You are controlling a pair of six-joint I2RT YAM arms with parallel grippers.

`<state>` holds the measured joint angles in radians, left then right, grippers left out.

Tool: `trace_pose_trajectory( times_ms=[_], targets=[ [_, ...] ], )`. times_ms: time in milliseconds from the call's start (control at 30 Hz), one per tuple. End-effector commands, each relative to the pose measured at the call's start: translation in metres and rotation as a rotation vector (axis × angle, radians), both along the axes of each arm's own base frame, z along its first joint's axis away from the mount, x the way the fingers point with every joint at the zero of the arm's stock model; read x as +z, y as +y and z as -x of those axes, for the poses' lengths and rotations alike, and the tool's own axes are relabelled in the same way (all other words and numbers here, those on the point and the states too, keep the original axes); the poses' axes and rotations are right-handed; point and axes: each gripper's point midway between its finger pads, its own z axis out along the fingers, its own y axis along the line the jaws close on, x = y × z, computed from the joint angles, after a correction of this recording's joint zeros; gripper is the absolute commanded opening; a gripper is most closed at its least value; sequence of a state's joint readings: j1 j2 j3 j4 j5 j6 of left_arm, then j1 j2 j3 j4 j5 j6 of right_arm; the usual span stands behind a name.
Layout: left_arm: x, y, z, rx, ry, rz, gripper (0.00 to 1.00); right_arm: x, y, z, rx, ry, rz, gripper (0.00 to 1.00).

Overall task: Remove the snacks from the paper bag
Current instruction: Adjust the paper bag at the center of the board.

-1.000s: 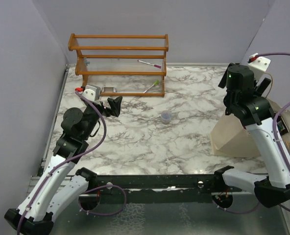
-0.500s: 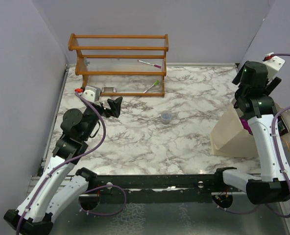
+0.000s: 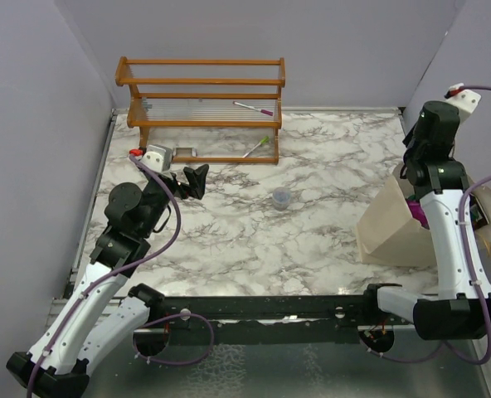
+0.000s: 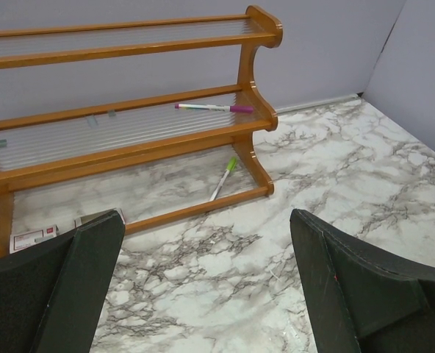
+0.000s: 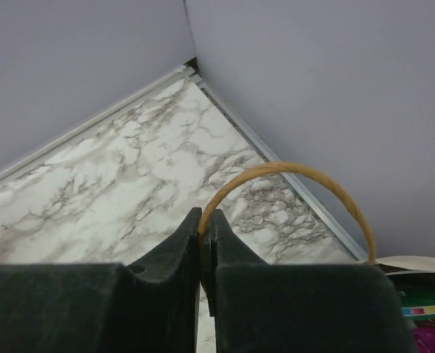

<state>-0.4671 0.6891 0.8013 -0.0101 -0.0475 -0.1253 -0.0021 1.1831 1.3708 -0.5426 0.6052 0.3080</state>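
Note:
The cream paper bag [image 3: 385, 230] stands at the table's right edge, partly behind my right arm. Its tan string handle [image 5: 291, 170] loops up in the right wrist view, and my right gripper [image 5: 205, 220] is shut on one end of that loop, above the bag's mouth. A purple snack [image 3: 417, 212] shows inside the bag, and purple [image 5: 432, 340] and green [image 5: 428, 301] packets peek in at the lower right of the wrist view. My left gripper [image 3: 192, 178] hangs open over bare marble in front of the rack, its fingers [image 4: 85, 257] wide apart with nothing between them.
A wooden rack [image 3: 200, 108] with two markers stands at the back left. A small clear cup [image 3: 282, 196] sits mid-table. A small white box [image 3: 156, 156] lies by the rack's left foot. Grey walls close in on the left, back and right.
My right arm swung right and back to the top of the bag, and its gripper went from open to shut on the string handle. The left arm stayed still.

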Motion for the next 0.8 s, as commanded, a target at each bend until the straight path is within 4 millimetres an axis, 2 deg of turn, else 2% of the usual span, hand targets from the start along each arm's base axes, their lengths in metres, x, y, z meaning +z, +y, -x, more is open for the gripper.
trace_pose_trajectory(
  times_ms=[0,133,200,300,500,633,767],
  targets=[
    [-0.002,-0.005,0.001,-0.023,0.004,0.008,0.99,0.022,0.025,0.000,0.206,-0.046,0.032,0.02],
    [-0.003,-0.005,0.001,-0.025,0.007,0.009,0.99,0.030,0.091,0.007,0.617,-0.035,0.018,0.02],
    [-0.003,-0.006,0.001,-0.029,0.009,0.007,0.99,0.025,0.128,0.017,0.824,-0.014,-0.040,0.02],
    [-0.003,-0.006,0.001,-0.027,0.011,0.006,0.99,0.010,0.169,0.037,1.052,0.042,-0.151,0.02],
    [-0.002,-0.005,0.001,-0.022,0.008,0.006,0.99,-0.011,0.218,0.083,1.289,0.150,-0.284,0.02],
    [-0.001,-0.005,0.002,-0.023,0.006,0.008,0.99,-0.010,0.245,0.117,1.453,0.174,-0.400,0.02],
    [0.000,-0.004,0.002,-0.022,0.003,0.009,0.99,-0.007,0.259,0.137,1.519,0.166,-0.470,0.02]
  ],
)
